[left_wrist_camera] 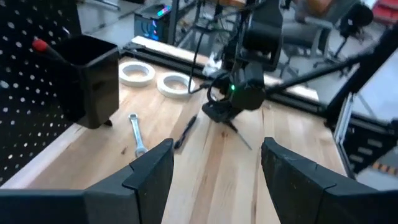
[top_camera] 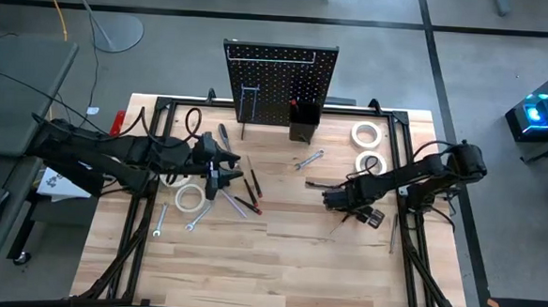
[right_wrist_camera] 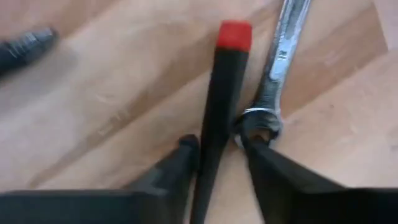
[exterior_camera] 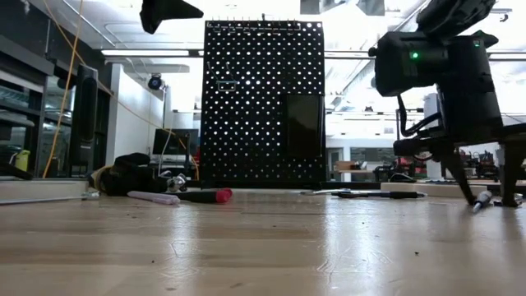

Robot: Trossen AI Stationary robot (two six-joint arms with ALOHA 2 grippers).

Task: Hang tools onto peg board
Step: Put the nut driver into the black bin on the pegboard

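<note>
The black peg board (top_camera: 280,83) stands upright at the table's far edge, with a small black bin (top_camera: 303,127) at its foot. My right gripper (top_camera: 337,199) is low over the table's right half, closing on a slim black screwdriver with a red end (right_wrist_camera: 217,106). A silver wrench (right_wrist_camera: 280,68) lies on the wood right beside it. My left gripper (top_camera: 219,172) is open and empty above a cluster of tools (top_camera: 239,194) on the table's left half. Its wide, empty gap shows in the left wrist view (left_wrist_camera: 214,174). My right gripper has the screwdriver's black handle (right_wrist_camera: 214,146) between its two fingers, some way back from the red end. The fingers lie across the handle, and the red end points away from the gripper. The screwdriver lies level on the wood.
Two white tape rolls (top_camera: 366,134) (top_camera: 371,163) lie at the far right, and a third (top_camera: 190,198) lies near the left tools. A silver wrench (top_camera: 308,160) lies in front of the bin. Black frame rails (top_camera: 410,255) run along the table's sides.
</note>
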